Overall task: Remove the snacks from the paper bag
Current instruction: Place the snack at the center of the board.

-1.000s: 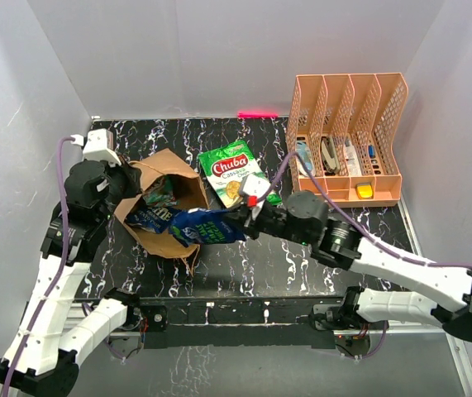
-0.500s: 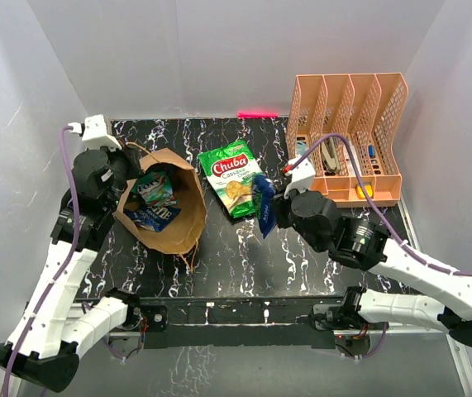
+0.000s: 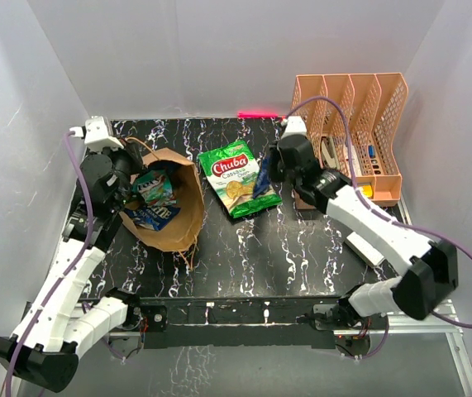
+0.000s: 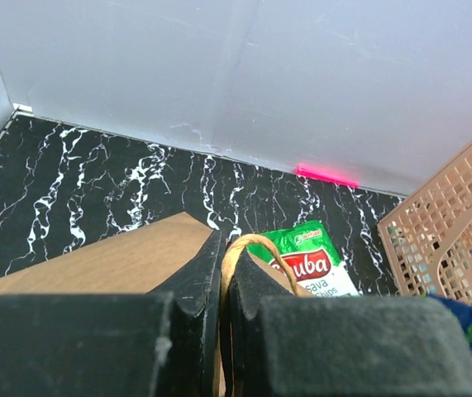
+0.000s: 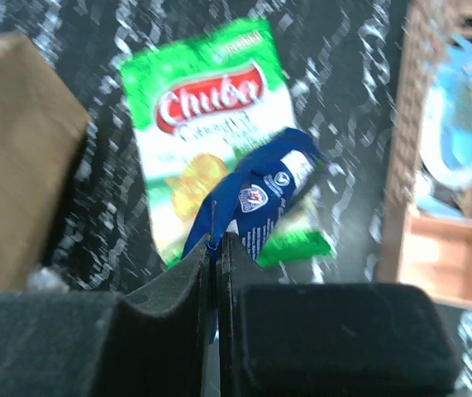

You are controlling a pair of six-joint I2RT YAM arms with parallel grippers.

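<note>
The brown paper bag (image 3: 178,215) lies on its side at the left with its mouth open; green and blue wrappers (image 3: 154,192) show inside. My left gripper (image 3: 128,169) is shut on the bag's twisted paper handle (image 4: 244,248). The green Chuba chips bag (image 3: 234,175) lies flat in the middle and also shows in the right wrist view (image 5: 198,124). My right gripper (image 3: 270,172) is shut on a blue wrapper (image 5: 256,203), which hangs over the right edge of the Chuba bag (image 4: 310,265).
A peach mesh file organiser (image 3: 351,141) with small items stands at the back right, close behind my right arm. A pink marker (image 3: 257,114) lies at the back edge. White walls enclose the black marbled table (image 3: 285,256) on three sides.
My right gripper pulled the blue wrapper out of the bag and carried it right and back, over the Chuba bag. The left gripper moved the bag's handle a little.
</note>
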